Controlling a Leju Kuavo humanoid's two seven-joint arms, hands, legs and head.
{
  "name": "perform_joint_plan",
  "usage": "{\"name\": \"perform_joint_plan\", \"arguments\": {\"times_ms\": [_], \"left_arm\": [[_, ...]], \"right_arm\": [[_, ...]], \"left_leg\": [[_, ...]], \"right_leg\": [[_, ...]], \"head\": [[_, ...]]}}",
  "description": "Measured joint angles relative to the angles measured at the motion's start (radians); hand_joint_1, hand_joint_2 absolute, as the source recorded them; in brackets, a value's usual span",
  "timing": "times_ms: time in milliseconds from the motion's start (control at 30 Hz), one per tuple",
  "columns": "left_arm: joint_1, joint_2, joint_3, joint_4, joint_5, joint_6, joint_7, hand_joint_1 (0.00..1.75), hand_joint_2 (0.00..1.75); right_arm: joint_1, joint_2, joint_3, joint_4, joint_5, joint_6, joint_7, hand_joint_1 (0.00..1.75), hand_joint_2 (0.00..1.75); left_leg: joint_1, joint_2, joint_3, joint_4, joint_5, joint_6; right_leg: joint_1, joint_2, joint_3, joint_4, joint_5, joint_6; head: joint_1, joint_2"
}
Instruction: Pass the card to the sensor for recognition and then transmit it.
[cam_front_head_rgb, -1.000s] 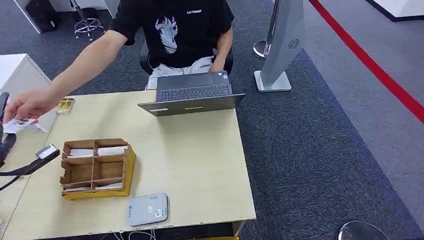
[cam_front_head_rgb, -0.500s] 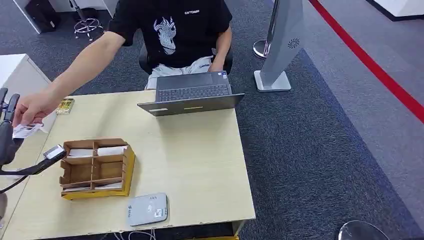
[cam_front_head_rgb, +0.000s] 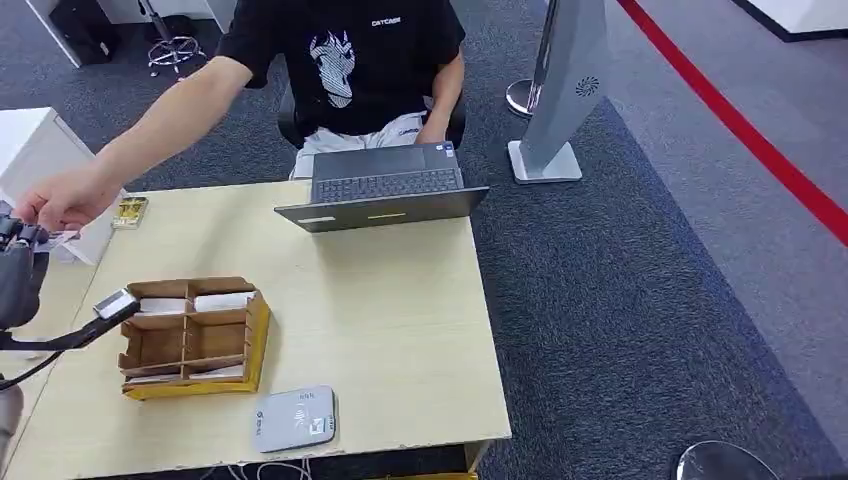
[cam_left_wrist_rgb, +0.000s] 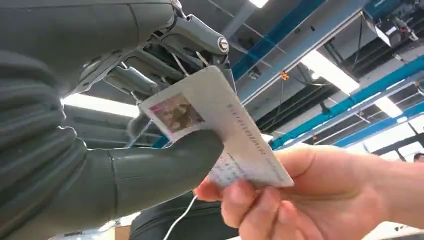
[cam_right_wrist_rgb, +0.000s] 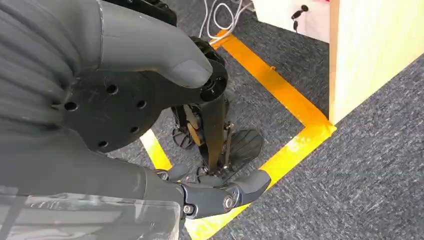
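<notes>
While our left hand (cam_left_wrist_rgb: 150, 165) pinches the card (cam_left_wrist_rgb: 215, 130) between its thick thumb and the darker fingers (cam_left_wrist_rgb: 145, 80) above, a person's hand (cam_left_wrist_rgb: 300, 195) holds the far end of that same card, so two grips share it at once. Our right hand (cam_right_wrist_rgb: 150, 75) hangs low beside the table's side, and we judge it holds nothing, fingers loosely apart.

From the head view the card (cam_front_head_rgb: 55, 238) sits past the far-left corner of the table (cam_front_head_rgb: 380, 300), well apart from the sensor (cam_front_head_rgb: 295, 419), which lies flat at the table's near edge, just in front of the cardboard tray (cam_front_head_rgb: 190, 335).

We see the main risk in the handover itself: if the person lets go before our pinch is firm, the card could tilt or slip out. If both keep pulling, it may bend or twist in our grip. A skewed card would then meet the sensor at a poor angle. We also cannot tell how deep the card sits between our fingers.
</notes>
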Motion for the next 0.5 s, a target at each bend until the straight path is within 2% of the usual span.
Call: {"name": "perform_joint_plan", "arguments": {"times_ms": [67, 200, 300, 333, 500], "left_arm": [[0.005, -0.014, 0.0, -0.002, 0.066, 0.033, -0.029, 1.75, 1.75], [0.05, -0.074, 0.0, -0.057, 0.183, 0.094, -0.081, 1.75, 1.75], [0.16, -0.181, -0.011, -0.209, 0.31, 0.158, -0.148, 1.75, 1.75], [0.205, -0.229, -0.031, -0.265, 0.337, 0.181, -0.163, 1.75, 1.75], [0.393, -0.358, -0.152, -0.448, 0.443, 0.219, -0.226, 1.75, 1.75]], "right_arm": [[0.0, 0.0, 0.0, 0.0, 0.001, -0.005, -0.002, 0.0, 1.75], [0.0, 0.0, 0.0, 0.0, 0.001, -0.019, -0.004, 0.0, 1.75], [0.001, 0.0, -0.005, 0.0, -0.008, -0.036, -0.018, 0.0, 1.75], [0.001, 0.001, -0.009, 0.0, -0.011, -0.037, -0.023, 0.0, 1.75], [0.004, 0.004, -0.035, 0.0, -0.035, -0.04, -0.039, 0.0, 1.75]], "left_leg": [[0.0, 0.0, 0.0, 0.0, 0.0, 0.0], [-0.001, 0.0, 0.0, 0.0, 0.0, 0.0], [-0.003, 0.002, 0.0, 0.0, -0.002, 0.003], [-0.003, 0.003, 0.0, 0.0, -0.003, 0.004], [-0.004, 0.005, 0.0, 0.0, -0.006, 0.008]], "right_leg": [[0.0, 0.0, 0.0, 0.0, 0.0, 0.0], [-0.001, 0.0, 0.0, 0.0, 0.0, 0.0], [-0.003, 0.002, 0.0, -0.001, -0.001, 0.001], [-0.003, 0.002, 0.001, -0.001, -0.001, 0.002], [-0.004, 0.003, 0.001, -0.003, -0.002, 0.004]], "head": [[0.0, 0.0], [0.0, 0.0], [-0.001, 0.0], [-0.001, 0.0], [0.002, 0.0]]}}
